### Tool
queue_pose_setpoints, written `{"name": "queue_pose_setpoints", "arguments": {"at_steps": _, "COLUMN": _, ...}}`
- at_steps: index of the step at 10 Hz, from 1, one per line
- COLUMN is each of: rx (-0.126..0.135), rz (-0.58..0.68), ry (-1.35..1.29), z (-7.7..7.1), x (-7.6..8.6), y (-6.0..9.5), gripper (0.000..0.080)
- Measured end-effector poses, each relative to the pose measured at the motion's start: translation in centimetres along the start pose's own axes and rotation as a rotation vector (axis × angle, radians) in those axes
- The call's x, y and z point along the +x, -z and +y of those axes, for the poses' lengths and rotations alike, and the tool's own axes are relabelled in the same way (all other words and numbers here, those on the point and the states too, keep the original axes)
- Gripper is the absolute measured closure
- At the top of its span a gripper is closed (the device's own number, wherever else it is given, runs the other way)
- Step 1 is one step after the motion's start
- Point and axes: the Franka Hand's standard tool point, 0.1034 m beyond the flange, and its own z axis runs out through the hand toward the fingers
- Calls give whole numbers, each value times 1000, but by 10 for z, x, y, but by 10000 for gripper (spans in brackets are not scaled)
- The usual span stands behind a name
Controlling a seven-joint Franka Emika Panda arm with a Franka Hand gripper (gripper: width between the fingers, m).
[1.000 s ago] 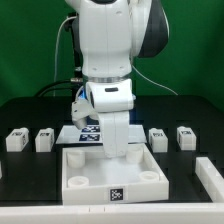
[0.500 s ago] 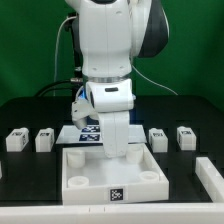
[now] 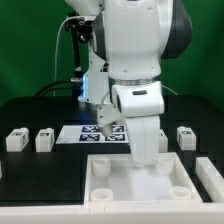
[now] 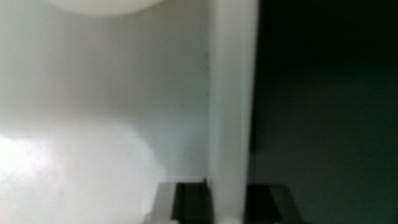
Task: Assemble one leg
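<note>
Pincer (image 4: 228, 205) is seen closed down narrow on the upright rim of the big white square piece (image 3: 130, 187), with one finger pressed on each side. The legs are all sat loose on the black worktop (image 3: 30, 115). One leg (image 3: 15, 140) and a second leg (image 3: 44, 139) are at the exterior view's left, and two more legs are at its right, one well apart from the pincer.

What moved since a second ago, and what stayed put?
The arm slid toward the exterior view's right, and the big white square piece went with it, its wall clamped in the gripper. The two legs on the exterior view's left and the marker board stayed put.
</note>
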Motion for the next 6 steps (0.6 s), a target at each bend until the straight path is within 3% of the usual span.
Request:
{"name": "queue_pose_setpoints", "arguments": {"at_steps": 1, "rx": 17, "rz": 5, "ry": -22, "z": 1, "x": 11, "y": -2, "gripper": 735}}
{"name": "queue_pose_setpoints", "arguments": {"at_steps": 3, "rx": 20, "rz": 13, "ry": -31, "z": 1, "x": 29, "y": -4, "gripper": 735}}
{"name": "queue_pose_setpoints", "arguments": {"at_steps": 6, "rx": 9, "rz": 14, "ry": -27, "z": 1, "x": 28, "y": -4, "gripper": 731}}
